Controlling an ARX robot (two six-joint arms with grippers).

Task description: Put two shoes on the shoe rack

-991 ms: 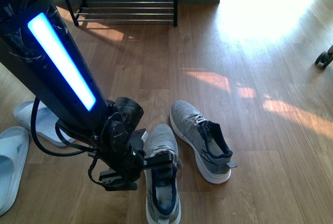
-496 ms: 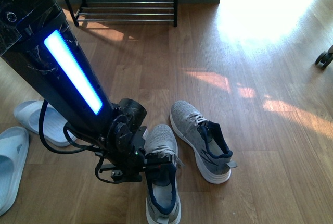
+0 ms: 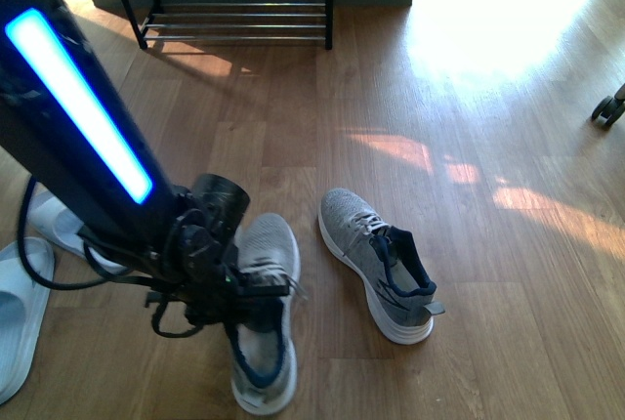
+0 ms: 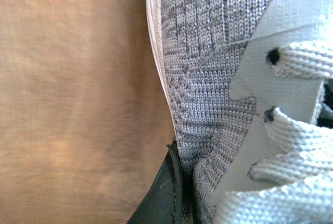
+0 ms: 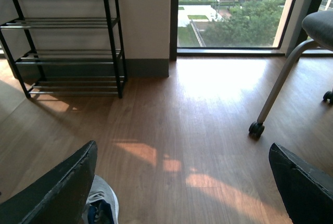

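Two grey sneakers and two pale blue slides are on the wooden floor (image 3: 293, 127), and one black shoe rack (image 3: 234, 10) stands against the far wall, well apart from all four. The left gripper (image 3: 256, 305) has its jaws clamped on the first sneaker (image 3: 266, 273) at the side of its navy-lined opening. The left wrist view shows one black finger (image 4: 162, 199) pressed against the grey knit just beside the white laces. This sneaker points its toe towards the rack, and the pictures do not show whether its sole touches the floor. The second sneaker (image 3: 379, 264) lies flat just to the right of it, apart from it, with its toe also towards the rack. The two slides sit to the left of the arm: one slide (image 3: 21, 315) is at the picture's edge and the other slide (image 3: 51, 223) is partly hidden behind the arm. The right gripper (image 5: 182, 182) hangs above the floor with its two fingers (image 5: 57, 190) spread wide and nothing between them. From there four tiers of rails show on the rack, none with a shoe on it, and two chair wheels stand off to the right.
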